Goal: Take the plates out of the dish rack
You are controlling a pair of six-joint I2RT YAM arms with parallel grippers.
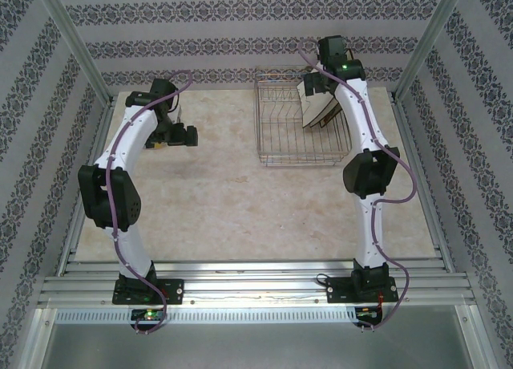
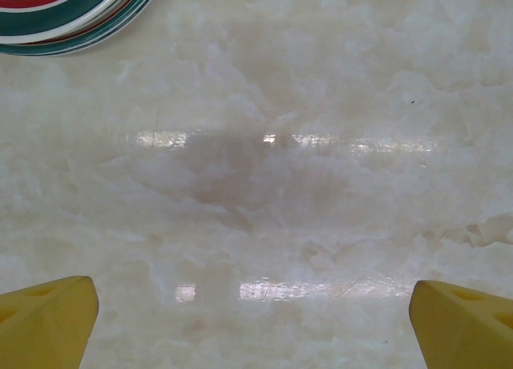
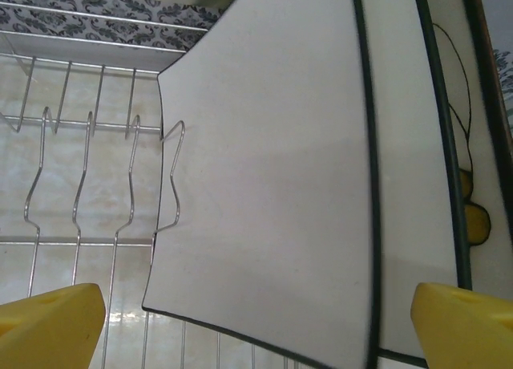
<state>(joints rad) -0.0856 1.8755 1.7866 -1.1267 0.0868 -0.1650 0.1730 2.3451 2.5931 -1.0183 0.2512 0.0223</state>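
A pale marbled tabletop point(image 1: 240, 208) stands between patterned wallpaper walls point(image 1: 240, 16).

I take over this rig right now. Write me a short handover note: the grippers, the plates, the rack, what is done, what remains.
Left gripper: open, empty, over the table, near the stack of round plates.
Right gripper: open, empty, at the dish rack, facing the square plates.
Done: round plates are stacked on the table, left side.
Left: at least two square plates lean in the right part of the rack, none gripped yet.
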